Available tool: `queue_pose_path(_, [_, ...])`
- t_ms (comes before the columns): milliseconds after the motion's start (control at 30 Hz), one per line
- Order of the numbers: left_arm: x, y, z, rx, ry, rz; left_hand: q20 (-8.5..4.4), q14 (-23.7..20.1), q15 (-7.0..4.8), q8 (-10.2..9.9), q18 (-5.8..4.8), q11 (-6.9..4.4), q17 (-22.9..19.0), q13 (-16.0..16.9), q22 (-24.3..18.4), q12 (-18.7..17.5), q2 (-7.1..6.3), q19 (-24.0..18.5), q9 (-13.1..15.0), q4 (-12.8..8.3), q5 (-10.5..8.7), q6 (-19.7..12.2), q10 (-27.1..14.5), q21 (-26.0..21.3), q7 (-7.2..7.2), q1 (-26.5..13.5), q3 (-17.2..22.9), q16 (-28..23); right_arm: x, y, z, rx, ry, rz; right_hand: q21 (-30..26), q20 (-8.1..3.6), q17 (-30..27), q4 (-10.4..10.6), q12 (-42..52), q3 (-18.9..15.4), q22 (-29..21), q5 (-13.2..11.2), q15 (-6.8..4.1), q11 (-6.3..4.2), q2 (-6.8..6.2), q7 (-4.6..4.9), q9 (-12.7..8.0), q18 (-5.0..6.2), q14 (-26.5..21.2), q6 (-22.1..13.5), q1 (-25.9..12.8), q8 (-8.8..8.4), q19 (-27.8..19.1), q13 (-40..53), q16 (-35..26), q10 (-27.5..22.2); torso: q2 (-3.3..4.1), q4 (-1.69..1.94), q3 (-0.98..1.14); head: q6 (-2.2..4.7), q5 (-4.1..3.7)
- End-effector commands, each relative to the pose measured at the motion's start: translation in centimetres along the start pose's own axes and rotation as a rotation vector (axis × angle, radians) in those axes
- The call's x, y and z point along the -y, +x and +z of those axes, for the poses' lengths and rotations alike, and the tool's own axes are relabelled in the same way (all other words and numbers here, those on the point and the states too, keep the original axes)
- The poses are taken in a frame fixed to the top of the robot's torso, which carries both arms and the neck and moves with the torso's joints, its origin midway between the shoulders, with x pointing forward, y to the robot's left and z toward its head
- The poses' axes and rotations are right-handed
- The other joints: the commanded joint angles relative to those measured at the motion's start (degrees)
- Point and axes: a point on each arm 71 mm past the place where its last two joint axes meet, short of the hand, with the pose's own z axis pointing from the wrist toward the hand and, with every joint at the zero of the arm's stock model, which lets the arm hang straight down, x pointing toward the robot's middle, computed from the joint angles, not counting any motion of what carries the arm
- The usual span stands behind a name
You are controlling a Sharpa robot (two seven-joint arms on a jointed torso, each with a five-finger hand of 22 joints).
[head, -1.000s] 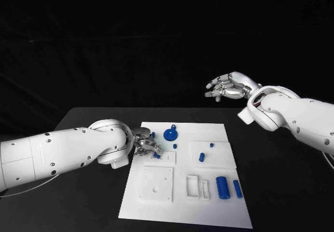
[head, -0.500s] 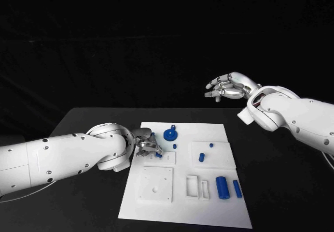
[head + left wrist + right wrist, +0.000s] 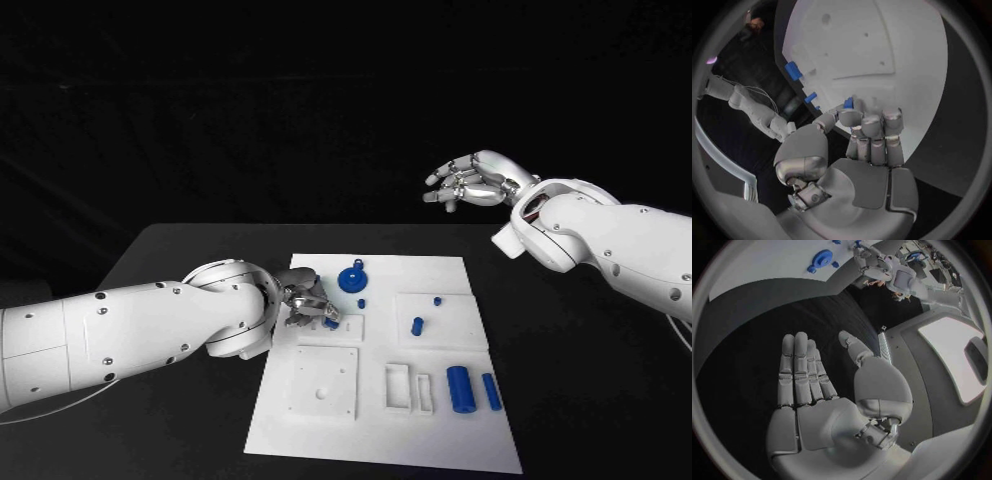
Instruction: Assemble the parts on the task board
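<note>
Black table (image 3: pixel 577 400), left hand (image 3: pixel 861 125) pinching blue part (image 3: pixel 848 102)

— What are the arms like?
— The left arm (image 3: pixel 130 325) and right arm (image 3: pixel 613 240) have smooth white rounded shells, dotted with small dark screws.
— And the hands?
— The left hand (image 3: pixel 306 303) and right hand (image 3: pixel 469 180) are silver metal with segmented fingers; pale grey pads cover the palms and fingers.
</note>
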Motion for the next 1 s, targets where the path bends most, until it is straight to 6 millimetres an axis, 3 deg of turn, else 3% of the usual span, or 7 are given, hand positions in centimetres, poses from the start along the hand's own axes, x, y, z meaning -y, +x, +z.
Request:
queue_pose_path(33, [0.08,0.13,0.10,-0.007,0.008,0.010,-4.74,1.34,-2.23,0.07,1.00,-1.34,-0.08,-0.10,0.74,0.39,0.15,-0.37,0.05,0.14,0.02,11.61,-1.56,0.36,-5.72,0.91,0.28,0.27,-0.16,0.18,0.03,-0.019,-0.007,-0.006,-0.41,0.35,0.10,-0.04,0.26,-0.06,0.06,0.19,0.35,-0.02,0.13,0.51,-0.09,0.77,-0.08,0.06,-0.02,0.06,-0.19,-0.09,-0.27,-0.57,0.04,-0.05,-0.03,0.02,-0.12])
queue_pose_path(1000, [-0.46,0.94,0.59,-0.064,-0.026,0.043,-4.72,1.24,-2.23,-0.02,1.00,-1.27,-0.22,-0.21,0.71,0.38,0.06,-0.44,-0.10,0.29,-0.11,11.55,-1.62,0.36,-5.66,1.09,0.34,0.22,-0.68,0.76,0.06,-0.045,-0.023,-0.022,-0.59,0.40,0.54,-0.40,0.55,-0.55,0.40,-0.48,0.43,-0.01,-0.21,0.51,-0.22,0.77,-0.24,0.09,0.64,0.18,-0.48,-0.52,-0.61,-0.88,0.05,0.01,-0.03,-0.47,-0.34])
